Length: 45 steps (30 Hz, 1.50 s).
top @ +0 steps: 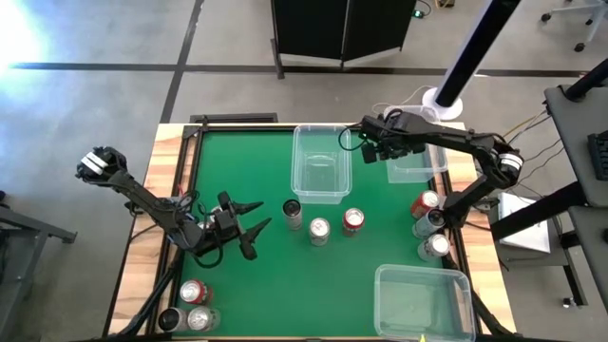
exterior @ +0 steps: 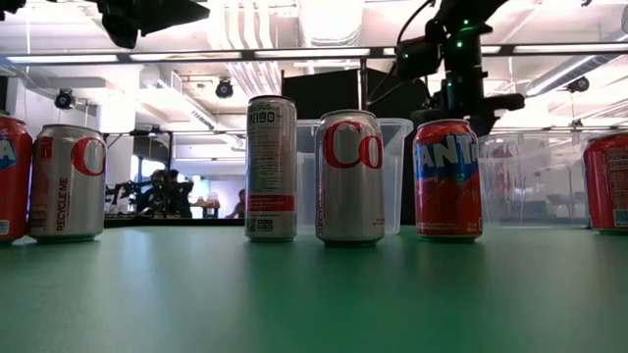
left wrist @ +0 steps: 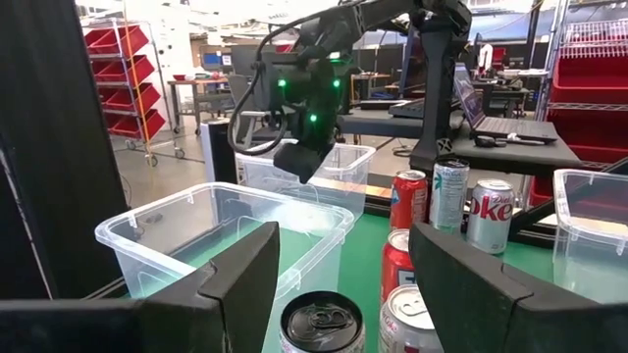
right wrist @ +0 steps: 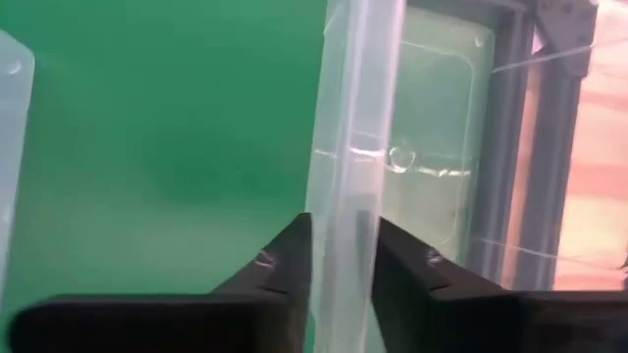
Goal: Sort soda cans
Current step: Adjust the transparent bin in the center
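Left gripper (top: 249, 228) hovers spread wide and empty over the green mat, aimed at three soda cans (top: 319, 230) lined up mid-table; more cans cluster at the near-left corner and right edge. Farther off, the right gripper (right wrist: 340, 257) pinches the wall of a clear bin (top: 418, 163) at the far right.

The high view looks straight down on the green table (top: 237, 171). The low view sits at tabletop height, very close to the middle row of cans (exterior: 349, 176), facing the room. Both wrist views look along the fingers; the right one is seemingly pressed against a clear bin wall (right wrist: 348, 147).
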Motion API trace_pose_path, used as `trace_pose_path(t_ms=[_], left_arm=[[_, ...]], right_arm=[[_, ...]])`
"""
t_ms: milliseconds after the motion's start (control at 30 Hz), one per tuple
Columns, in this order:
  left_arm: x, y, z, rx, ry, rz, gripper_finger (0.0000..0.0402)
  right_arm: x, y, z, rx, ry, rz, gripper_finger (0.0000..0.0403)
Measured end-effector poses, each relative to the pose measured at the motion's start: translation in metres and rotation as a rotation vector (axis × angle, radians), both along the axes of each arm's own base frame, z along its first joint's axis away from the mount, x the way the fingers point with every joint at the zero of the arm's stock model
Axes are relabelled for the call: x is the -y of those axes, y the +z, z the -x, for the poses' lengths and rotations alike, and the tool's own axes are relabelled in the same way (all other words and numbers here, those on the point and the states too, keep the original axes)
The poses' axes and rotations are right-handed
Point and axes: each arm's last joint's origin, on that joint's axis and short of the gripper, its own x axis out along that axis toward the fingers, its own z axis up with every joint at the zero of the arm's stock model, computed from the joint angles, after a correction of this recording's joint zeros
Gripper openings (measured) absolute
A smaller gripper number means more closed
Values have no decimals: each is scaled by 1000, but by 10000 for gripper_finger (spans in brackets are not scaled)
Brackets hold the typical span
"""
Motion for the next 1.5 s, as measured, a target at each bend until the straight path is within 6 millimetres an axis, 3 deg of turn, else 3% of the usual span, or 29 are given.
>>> trace_pose_path(t_ms=[100,400,800,1100,1500], left_arm=[[0,0,0,0,2,0,212],[0,0,0,5,1,5,212],[2,10,-2,43,-27,28,212],[5,13,-4,41,-85,16,212],[5,13,-4,33,-85,11,212]], right_arm=[[-7,5,-4,40,5,-18,26],[-39,26,-12,156,-79,6,37],[-77,17,-34,208,-125,-38,45],[-83,10,-46,243,-125,-46,42],[-82,4,-54,259,-99,-44,96]])
